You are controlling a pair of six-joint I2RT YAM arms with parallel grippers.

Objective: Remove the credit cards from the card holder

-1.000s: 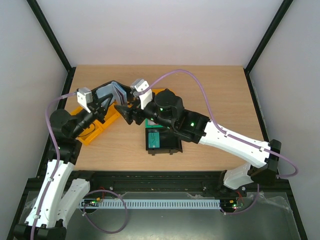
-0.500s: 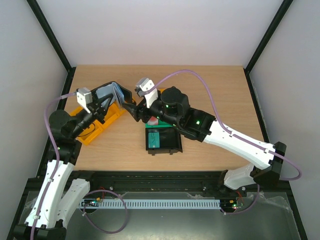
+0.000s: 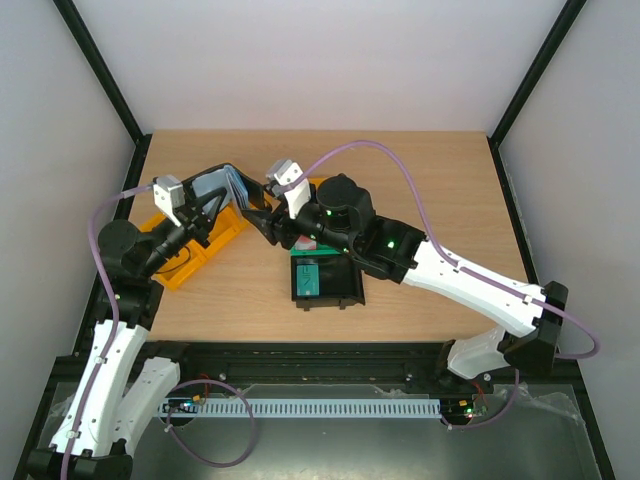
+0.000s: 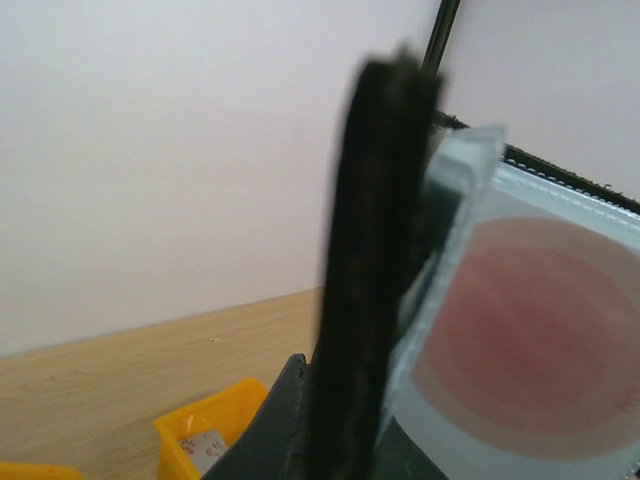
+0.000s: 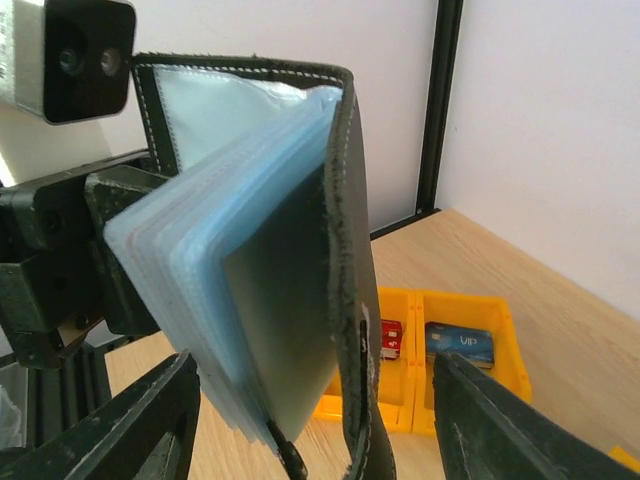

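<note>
My left gripper (image 3: 212, 203) is shut on the card holder (image 3: 228, 183), a black wallet held upright and open with its blue-grey sleeves fanned out. In the left wrist view the black cover (image 4: 370, 270) fills the middle, with a pale sleeve card with a red spot (image 4: 540, 340) beside it. My right gripper (image 3: 262, 222) is open, and in the right wrist view (image 5: 315, 365) its fingers straddle the wallet's lower edge (image 5: 350, 330) without touching. A reddish card shows inside one of the sleeves. One small red card (image 5: 390, 338) lies in a yellow bin.
Yellow bins (image 3: 190, 262) sit under the left arm; one holds a dark blue VIP card (image 5: 459, 343). A black plastic bin (image 3: 340, 290) with a teal card (image 3: 306, 279) sits below the right wrist. The cage posts stand at the table's far corners.
My right gripper moved a little away from the wallet, then eased back slightly left and down. The left gripper and the wallet have stayed put.
</note>
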